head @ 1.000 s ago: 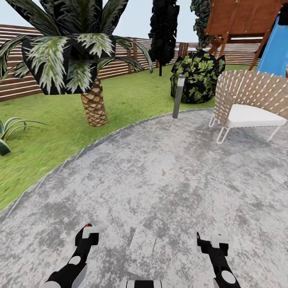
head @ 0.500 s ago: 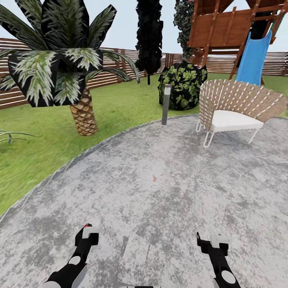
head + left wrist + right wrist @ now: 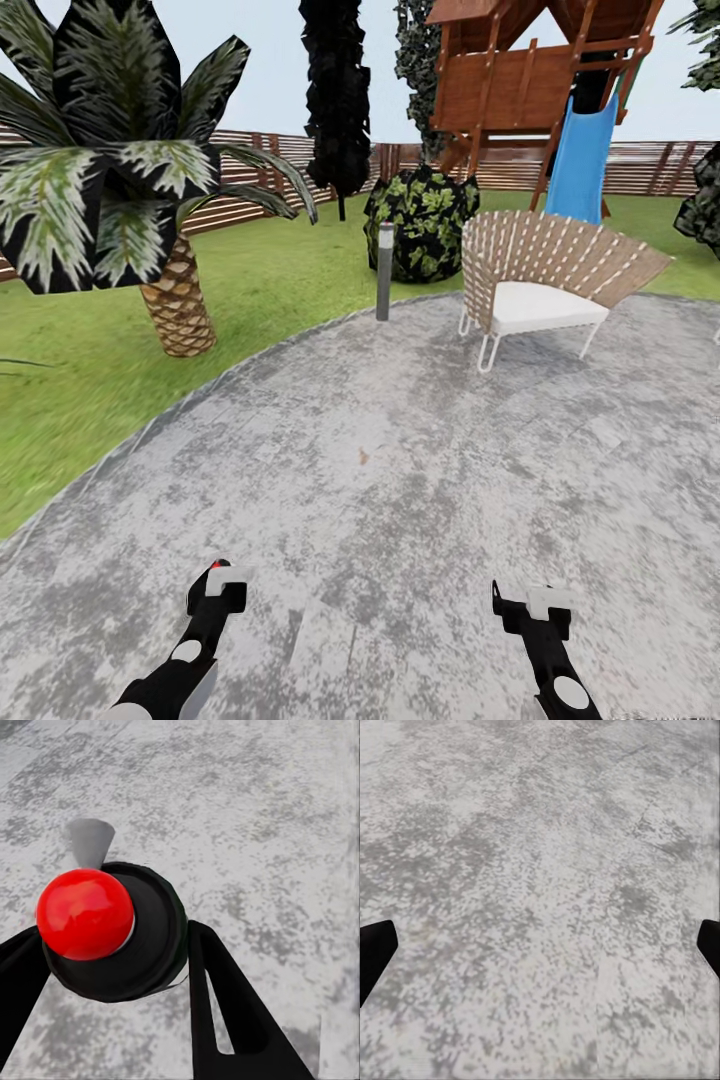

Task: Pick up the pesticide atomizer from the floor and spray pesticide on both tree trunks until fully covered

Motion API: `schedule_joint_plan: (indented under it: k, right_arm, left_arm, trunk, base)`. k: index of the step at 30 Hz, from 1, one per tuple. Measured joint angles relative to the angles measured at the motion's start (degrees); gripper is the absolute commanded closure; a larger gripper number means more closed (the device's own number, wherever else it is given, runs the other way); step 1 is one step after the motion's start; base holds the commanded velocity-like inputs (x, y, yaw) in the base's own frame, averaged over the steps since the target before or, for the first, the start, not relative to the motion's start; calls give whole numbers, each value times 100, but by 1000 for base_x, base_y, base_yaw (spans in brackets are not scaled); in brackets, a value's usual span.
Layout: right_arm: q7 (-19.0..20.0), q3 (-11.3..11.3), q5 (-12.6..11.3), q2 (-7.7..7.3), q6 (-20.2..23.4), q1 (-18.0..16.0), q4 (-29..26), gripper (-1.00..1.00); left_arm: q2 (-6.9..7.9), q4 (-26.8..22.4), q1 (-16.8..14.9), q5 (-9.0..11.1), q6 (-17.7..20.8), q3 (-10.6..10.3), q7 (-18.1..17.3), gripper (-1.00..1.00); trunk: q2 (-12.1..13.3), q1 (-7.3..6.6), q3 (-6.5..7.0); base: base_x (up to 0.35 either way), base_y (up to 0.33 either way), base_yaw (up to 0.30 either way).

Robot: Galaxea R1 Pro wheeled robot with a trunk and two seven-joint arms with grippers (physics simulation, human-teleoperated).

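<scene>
Pesticide atomizer [image 3: 112, 934]: small, rigid, likely light; red top up, clamped between left tool [image 3: 112, 967] fingers above concrete floor [image 3: 400, 480]; round body may slip; right tool [image 3: 540, 945] spread wide, empty.

Both arms reach forward low over the floor [image 3: 400, 480]; left end effector [image 3: 112, 945] clamps the pesticide atomizer [image 3: 112, 934], right end effector [image 3: 540, 945] gapes wide.

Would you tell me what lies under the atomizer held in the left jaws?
Grey mottled concrete floor lies below the pesticide atomizer, which the left gripper holds. The paving straight beneath the bottle is covered by its body.
</scene>
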Motion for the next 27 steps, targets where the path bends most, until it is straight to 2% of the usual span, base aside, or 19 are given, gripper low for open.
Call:
schedule_joint_plan:
  k: [2,15,20,22,23,27]
  right_arm:
    - [0,0,0,0,-1,0,0,-100]
    - [0,0,-1,0,-2,0,0,-100]
    - [-3,-7,18,0,-2,0,2,-100]
    - [-19,-5,46,-3,-2,5,117,-100]
    - [-24,-8,52,-7,-4,9,307,-100]
    - [-26,-13,46,-14,-15,9,625,-100]
  left_arm:
    - [0,0,-1,-2,0,0,0,100]
    - [0,-1,7,-6,-5,-5,0,100]
    - [15,-34,32,-15,-5,-4,-7,100]
    - [42,-75,168,-29,-5,3,-8,100]
    - [137,-105,324,-5,-11,30,-1,100]
    - [286,-321,584,-8,-5,22,9,100]
  trunk:
    - [80,-44,51]
    - [82,-45,147]
    - [82,-44,168]
    - [82,-44,168]
    - [82,-44,168]
    - [82,-44,169]
  base:
    - [0,0,-201]
    - [0,0,-205]
    - [-158,-154,-89]
    - [-189,-228,-3]
    - [-180,-233,-1]
    - [-160,-240,-3]
